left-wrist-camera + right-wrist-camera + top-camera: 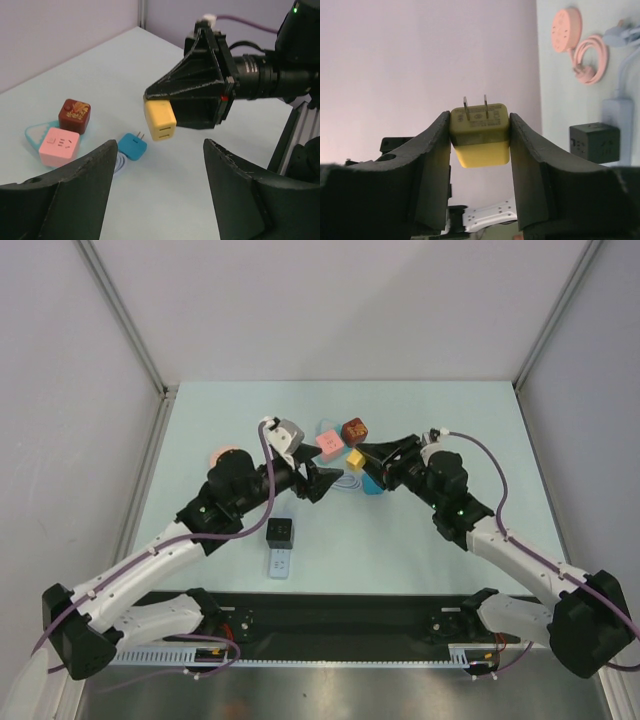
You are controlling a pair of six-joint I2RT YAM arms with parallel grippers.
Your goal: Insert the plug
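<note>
My right gripper (pixel 480 120) is shut on a yellow plug (pixel 480 137), lifted off the table with its two prongs on the side facing the wrist camera. In the top view that plug (pixel 354 457) hangs at the tip of the right gripper (pixel 375 453), above the middle of the table. My left gripper (pixel 160 150) stands open and empty, facing the yellow plug (pixel 160 120) from a short distance. A black cube socket (pixel 281 532) and a white power strip (pixel 281 562) lie near the front, beside the left arm.
A blue plug (pixel 132 146) with a coiled white cable lies under the grippers. A pink cube (pixel 59 146), a brown cube (pixel 74 115) and a light blue piece (pixel 35 134) sit behind it. A pink round socket (pixel 566 22) with its coiled cord lies at left.
</note>
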